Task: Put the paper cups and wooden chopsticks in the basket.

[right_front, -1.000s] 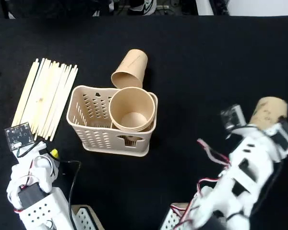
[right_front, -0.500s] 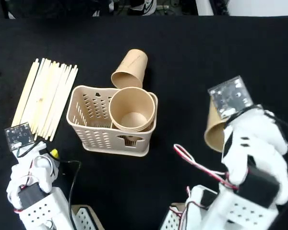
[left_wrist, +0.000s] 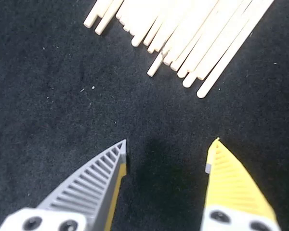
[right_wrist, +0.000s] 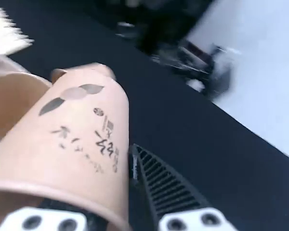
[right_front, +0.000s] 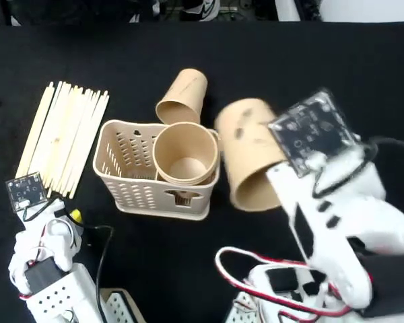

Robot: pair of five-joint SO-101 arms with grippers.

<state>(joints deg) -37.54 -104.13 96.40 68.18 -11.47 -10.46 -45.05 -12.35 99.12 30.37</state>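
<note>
the right gripper [right_wrist: 103, 161] is closed around a tan paper cup with a dark leaf print [right_wrist: 62, 139], one black ribbed finger [right_wrist: 159, 185] pressed against the cup's side and the other hidden behind it. in the high view this held cup [right_front: 249, 158] hangs tilted over on its side, wide mouth toward the arm, just beside the end of a cream perforated plastic basket [right_front: 131, 185]; whether cup and basket touch cannot be told. upright in that end of the basket sits a nested stack of tan paper cups [right_front: 185, 151], and another tan paper cup [right_front: 183, 95] lies on its side just behind the basket's rim. the left gripper [left_wrist: 169, 144] stands wide open with nothing between its grey and yellow fingers, low over the black table [right_front: 323, 60]. near its tips lie the ends of a loose row of pale wooden chopsticks [left_wrist: 192, 33], spread side by side on the table beside the basket's other end.
</note>
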